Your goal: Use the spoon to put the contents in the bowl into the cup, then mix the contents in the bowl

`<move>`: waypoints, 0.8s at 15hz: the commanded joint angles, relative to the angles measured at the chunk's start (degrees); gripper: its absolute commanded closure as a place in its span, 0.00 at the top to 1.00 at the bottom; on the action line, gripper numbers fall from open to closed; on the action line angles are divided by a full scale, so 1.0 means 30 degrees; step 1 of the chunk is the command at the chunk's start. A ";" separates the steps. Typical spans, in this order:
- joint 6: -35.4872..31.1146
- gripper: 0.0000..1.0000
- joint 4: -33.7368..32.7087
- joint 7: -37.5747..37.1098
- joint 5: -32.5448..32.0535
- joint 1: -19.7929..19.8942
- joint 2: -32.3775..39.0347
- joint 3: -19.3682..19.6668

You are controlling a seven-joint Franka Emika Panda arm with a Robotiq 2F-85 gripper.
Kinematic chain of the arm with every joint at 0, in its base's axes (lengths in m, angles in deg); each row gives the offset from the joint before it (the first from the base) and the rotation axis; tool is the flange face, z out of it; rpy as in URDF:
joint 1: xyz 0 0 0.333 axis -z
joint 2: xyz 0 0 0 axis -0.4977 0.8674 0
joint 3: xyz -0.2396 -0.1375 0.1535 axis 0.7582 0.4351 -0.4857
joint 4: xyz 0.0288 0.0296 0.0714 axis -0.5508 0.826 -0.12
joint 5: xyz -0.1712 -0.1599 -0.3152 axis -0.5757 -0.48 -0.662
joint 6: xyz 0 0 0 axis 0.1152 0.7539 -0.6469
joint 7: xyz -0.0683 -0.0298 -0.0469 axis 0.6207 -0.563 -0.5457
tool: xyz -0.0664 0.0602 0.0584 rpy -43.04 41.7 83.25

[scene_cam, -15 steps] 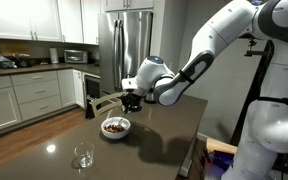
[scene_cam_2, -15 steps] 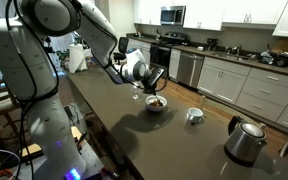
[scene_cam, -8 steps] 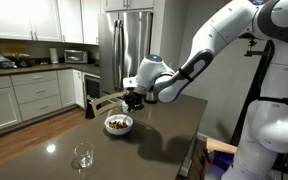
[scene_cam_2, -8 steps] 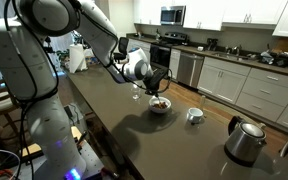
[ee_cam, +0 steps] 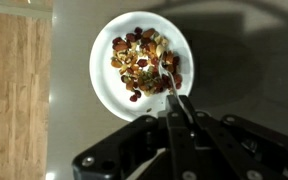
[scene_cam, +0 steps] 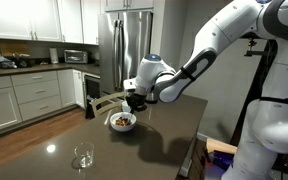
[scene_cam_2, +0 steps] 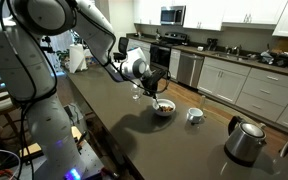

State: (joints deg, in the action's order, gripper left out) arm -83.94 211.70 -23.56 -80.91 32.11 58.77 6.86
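Jaws: pressed together, pinching the handle of the spoon [ee_cam: 171, 90]. The grip sits high on the handle, so the working end reaches down into the bowl [ee_cam: 100, 72] while the dark finger housing hangs clear above the rim.

Spoon: slender, pale and glossy in the wrist view. The tip is buried at the edge of the contents [ee_cam: 139, 62], placed, by my reading, to scoop or stir.

Contents: loose heap of small brown, reddish and tan chunks. They are irregular and dry-looking, like cereal or nuts, and are piled across the bowl's middle.

Bowl: round, white and smooth, with a plain rim. It stands on the desk [scene_cam: 159, 140] directly under the wrist.

Cup [scene_cam_2: 194, 115]: small, squat, white. It stands on the desk near the bowl but not touching it, likely handy for a spoon transfer.

Desk: dark, flat, faintly reflective.

Glass [scene_cam: 82, 157]: clear, stemless, upright, well apart from the bowl.

Kettle [scene_cam_2: 246, 142]: metallic, rounded, nearer the camera than the cup.
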 commanded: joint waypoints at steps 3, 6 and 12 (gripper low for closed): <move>0.1179 0.03 0.0894 0.0201 0.0718 -0.0990 -0.0611 -0.0208; 0.0973 0.03 0.0904 0.0631 0.1211 -0.1501 -0.0515 -0.0334; 0.0518 0.03 0.0262 0.0730 0.1042 -0.1746 0.0090 -0.0375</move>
State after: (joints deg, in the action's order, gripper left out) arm -81.91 212.85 -23.31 -79.66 27.21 57.68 5.80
